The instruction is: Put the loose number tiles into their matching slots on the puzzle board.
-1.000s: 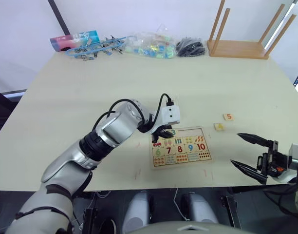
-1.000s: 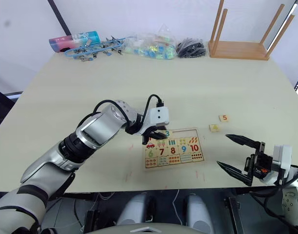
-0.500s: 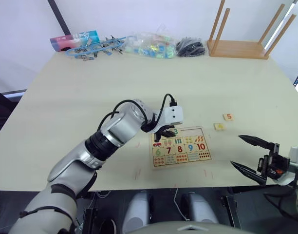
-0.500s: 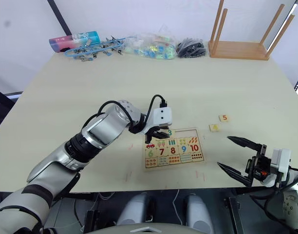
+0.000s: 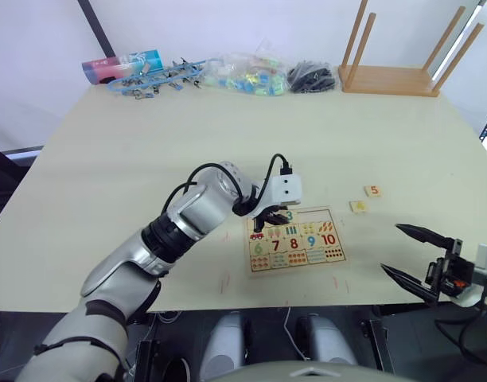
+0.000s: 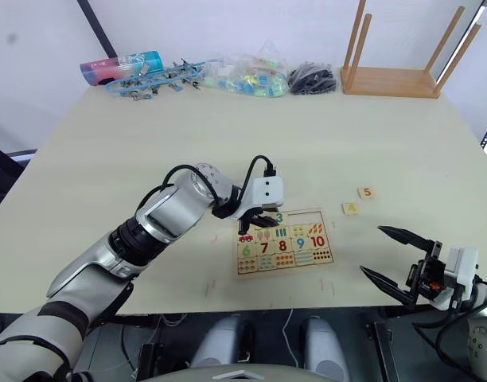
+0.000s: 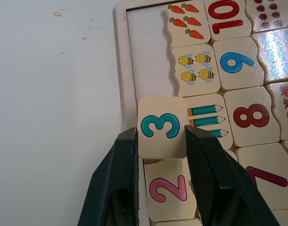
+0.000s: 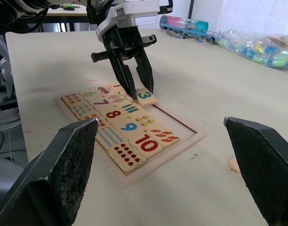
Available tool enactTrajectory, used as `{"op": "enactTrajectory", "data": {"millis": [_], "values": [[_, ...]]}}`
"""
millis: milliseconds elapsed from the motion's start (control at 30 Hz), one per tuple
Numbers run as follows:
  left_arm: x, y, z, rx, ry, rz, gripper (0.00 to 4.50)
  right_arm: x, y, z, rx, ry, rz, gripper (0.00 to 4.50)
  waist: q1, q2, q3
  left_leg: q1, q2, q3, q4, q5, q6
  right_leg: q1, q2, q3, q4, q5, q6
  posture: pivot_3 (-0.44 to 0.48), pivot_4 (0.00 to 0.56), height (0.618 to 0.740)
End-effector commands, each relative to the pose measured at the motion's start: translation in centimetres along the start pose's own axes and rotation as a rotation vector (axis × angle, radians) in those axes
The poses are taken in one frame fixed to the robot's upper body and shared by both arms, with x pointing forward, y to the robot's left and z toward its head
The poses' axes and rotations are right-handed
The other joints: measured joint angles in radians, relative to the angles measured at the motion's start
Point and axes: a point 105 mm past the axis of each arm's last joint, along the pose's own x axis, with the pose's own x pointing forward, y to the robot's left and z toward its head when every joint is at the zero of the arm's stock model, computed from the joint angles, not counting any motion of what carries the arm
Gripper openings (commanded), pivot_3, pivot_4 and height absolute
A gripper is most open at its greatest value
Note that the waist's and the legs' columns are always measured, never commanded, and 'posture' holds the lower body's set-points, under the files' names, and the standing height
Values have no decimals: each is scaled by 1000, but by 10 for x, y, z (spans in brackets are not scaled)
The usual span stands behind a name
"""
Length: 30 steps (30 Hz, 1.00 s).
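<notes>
We see open tabletop (image 5: 108, 159) across the left and centre of the head view. The left gripper (image 7: 161, 141) and its arm block the puzzle board (image 5: 295, 239) from the left, fingers closed on the 3 tile (image 7: 160, 126). Right of the board, the 5 tile (image 5: 373, 190) and another tile (image 5: 358, 206) lie clear of the spread right gripper (image 5: 411, 255). An upturned stool (image 5: 391, 76) and clutter (image 5: 243, 73) line the upper edge.

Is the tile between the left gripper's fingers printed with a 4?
No. In the left wrist view the left gripper holds a tile printed with a teal 3.
</notes>
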Motion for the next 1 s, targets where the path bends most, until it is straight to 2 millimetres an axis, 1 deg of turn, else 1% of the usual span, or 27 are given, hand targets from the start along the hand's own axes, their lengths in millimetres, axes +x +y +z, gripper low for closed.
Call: {"op": "enactTrajectory", "data": {"millis": [33,700,767,800,933,1000], "values": [[-3,5,7,35,-16,22,947,-4,-4,8,-52,-7,-17,4500,0,0,0,0,0,0,0,0,0,0,0,0,0,0,0,0,150,737],[0,1,4,22,-2,4,947,-5,-3,7,-67,-18,-25,4500,0,0,0,0,0,0,0,0,0,0,0,0,0,0,0,0,150,737],[0,3,4,23,-3,11,2020,-5,-3,7,-69,-18,-25,4500,0,0,0,0,0,0,0,0,0,0,0,0,0,0,0,0,150,737],[1,3,5,21,-4,14,2356,-5,-3,7,-69,-18,-25,4500,0,0,0,0,0,0,0,0,0,0,0,0,0,0,0,0,150,737],[1,3,5,21,-6,18,4365,-6,-3,7,-70,-16,-25,4500,0,0,0,0,0,0,0,0,0,0,0,0,0,0,0,0,150,737],[1,3,5,21,-7,19,4446,-6,-3,7,-70,-15,-25,4500,0,0,0,0,0,0,0,0,0,0,0,0,0,0,0,0,150,737]]}}
